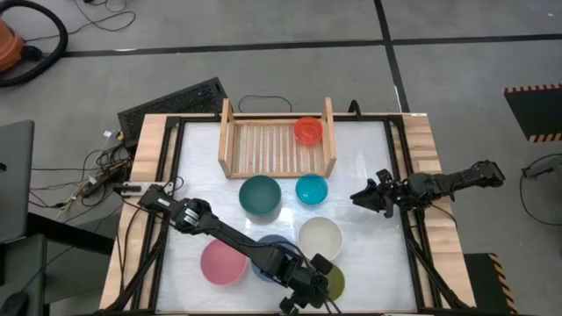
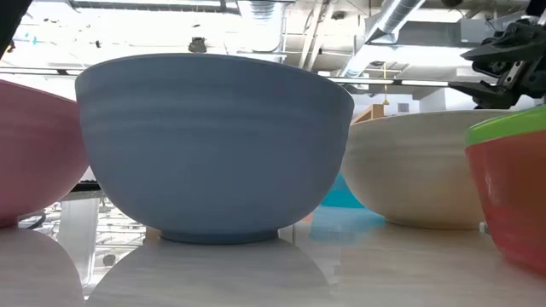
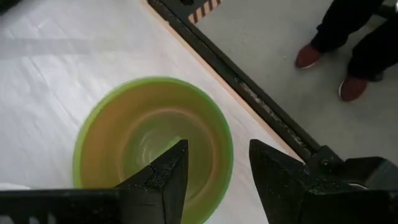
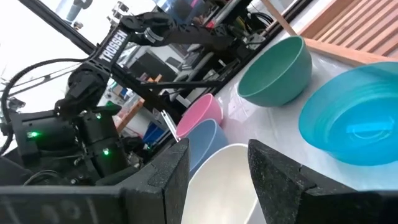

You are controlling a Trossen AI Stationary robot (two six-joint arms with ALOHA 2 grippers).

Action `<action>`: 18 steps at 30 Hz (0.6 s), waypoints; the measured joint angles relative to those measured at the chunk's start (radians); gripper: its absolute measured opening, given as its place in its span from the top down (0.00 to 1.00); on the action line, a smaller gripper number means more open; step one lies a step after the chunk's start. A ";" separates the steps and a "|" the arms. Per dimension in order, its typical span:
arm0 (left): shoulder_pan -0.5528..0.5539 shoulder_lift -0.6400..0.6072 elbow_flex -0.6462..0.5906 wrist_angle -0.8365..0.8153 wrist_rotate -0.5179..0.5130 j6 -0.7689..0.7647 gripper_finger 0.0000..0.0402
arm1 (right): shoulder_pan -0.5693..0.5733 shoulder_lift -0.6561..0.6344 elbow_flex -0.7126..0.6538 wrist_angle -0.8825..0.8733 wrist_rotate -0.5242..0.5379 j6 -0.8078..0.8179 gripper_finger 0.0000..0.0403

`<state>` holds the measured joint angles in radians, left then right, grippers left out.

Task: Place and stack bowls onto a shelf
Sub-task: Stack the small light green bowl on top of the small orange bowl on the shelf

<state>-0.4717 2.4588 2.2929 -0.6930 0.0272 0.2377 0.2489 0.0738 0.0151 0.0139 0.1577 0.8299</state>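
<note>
From above, the shelf point(image 1: 277, 140) is sitting at the table's point(image 1: 369, 175) far edge, holding a red-orange bowl point(image 1: 308, 131) at its right end. Teal bowl point(image 1: 260, 195) and cyan bowl point(image 1: 311, 189) are sitting just in front of the shelf; cream bowl point(image 1: 320, 239), blue bowl point(image 1: 268, 254) and pink bowl point(image 1: 222, 262) are lying nearer the front. Left gripper point(image 1: 307, 294) is reaching across to the front edge, hovering over the olive-green bowl point(image 1: 334, 281). Right gripper point(image 1: 367, 197) is waiting at the right side, near the cyan bowl, fingers parted.

Low view: blue bowl point(image 2: 213, 145) is filling the middle, pink bowl point(image 2: 34, 153) left of it, cream bowl point(image 2: 414, 170) right, and the green-rimmed bowl point(image 2: 512, 188) at the right edge is showing an orange-red outside.

Left wrist view: fingers point(image 3: 165, 180) are standing apart, holding nothing, one over the green bowl's point(image 3: 143, 137) inside, one beyond its rim. A person's shoes point(image 3: 329, 68) are showing on the floor.

Right wrist view: fingers point(image 4: 171, 177) are spread, empty, pointing over the cream bowl point(image 4: 224, 180); cyan bowl point(image 4: 354, 121), teal bowl point(image 4: 277, 71), pink bowl point(image 4: 199, 115) beyond.
</note>
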 joint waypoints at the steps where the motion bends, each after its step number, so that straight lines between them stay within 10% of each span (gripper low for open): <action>1: 0.000 0.000 -0.012 0.008 0.002 -0.005 0.61 | 0.000 0.000 0.000 0.000 0.000 -0.001 0.53; 18: 0.018 0.000 -0.055 0.046 0.022 -0.009 0.74 | 0.000 -0.001 0.000 0.001 0.000 -0.009 0.53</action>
<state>-0.4537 2.4588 2.2375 -0.6472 0.0494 0.2289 0.2485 0.0731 0.0151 0.0147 0.1577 0.8209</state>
